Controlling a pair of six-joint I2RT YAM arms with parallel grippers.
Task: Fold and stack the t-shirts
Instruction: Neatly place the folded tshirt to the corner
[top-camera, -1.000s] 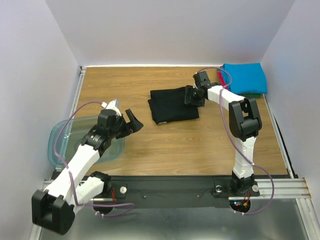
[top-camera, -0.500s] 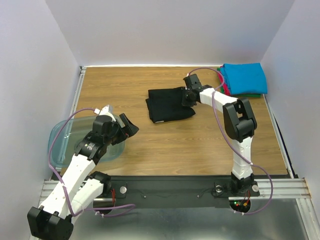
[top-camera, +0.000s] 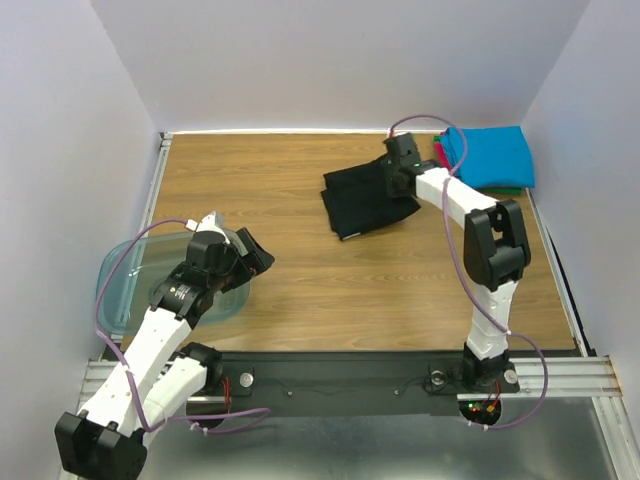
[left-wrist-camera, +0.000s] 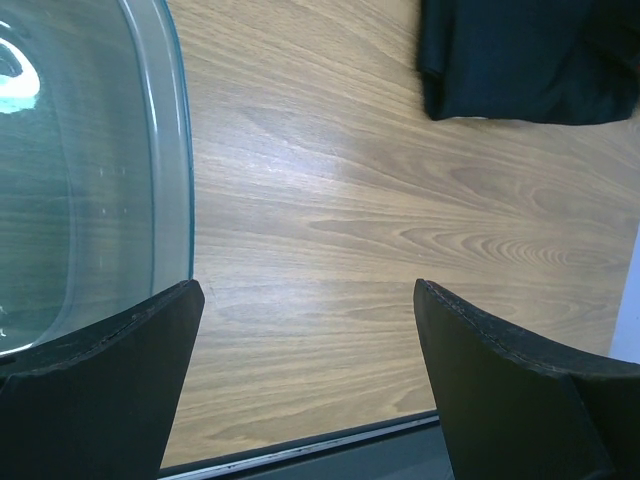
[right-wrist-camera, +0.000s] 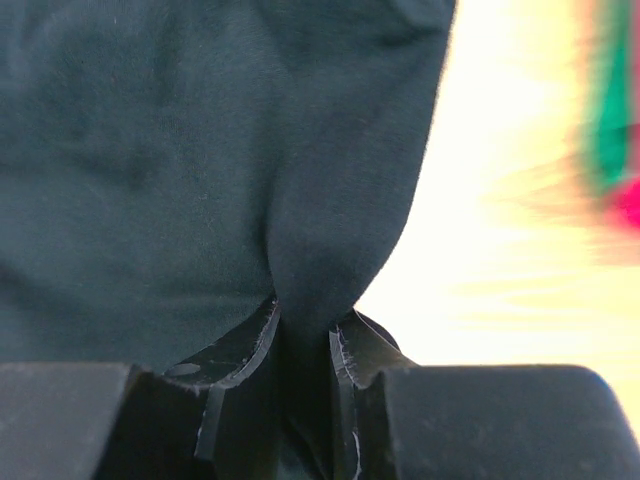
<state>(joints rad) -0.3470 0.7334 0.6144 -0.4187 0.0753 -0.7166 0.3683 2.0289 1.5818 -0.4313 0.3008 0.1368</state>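
The folded black t-shirt (top-camera: 365, 200) lies on the wooden table at the back centre. My right gripper (top-camera: 396, 180) is shut on its right edge; in the right wrist view the black cloth (right-wrist-camera: 200, 150) is pinched between the fingers (right-wrist-camera: 240, 345). The black shirt's corner also shows in the left wrist view (left-wrist-camera: 530, 60). A stack with the bright blue t-shirt (top-camera: 490, 155) on top, red-pink (top-camera: 441, 157) and green (top-camera: 510, 188) edges below, sits at the back right corner. My left gripper (top-camera: 252, 255) is open and empty by the tub.
A translucent blue-green plastic tub (top-camera: 125, 275) stands at the front left, its rim showing in the left wrist view (left-wrist-camera: 180, 150). The table's front edge (left-wrist-camera: 300, 450) lies just below the left fingers. White walls close in the left, back and right.
My right gripper has pulled the black shirt to the right, toward the blue stack. The left arm has stayed almost in place by the tub.
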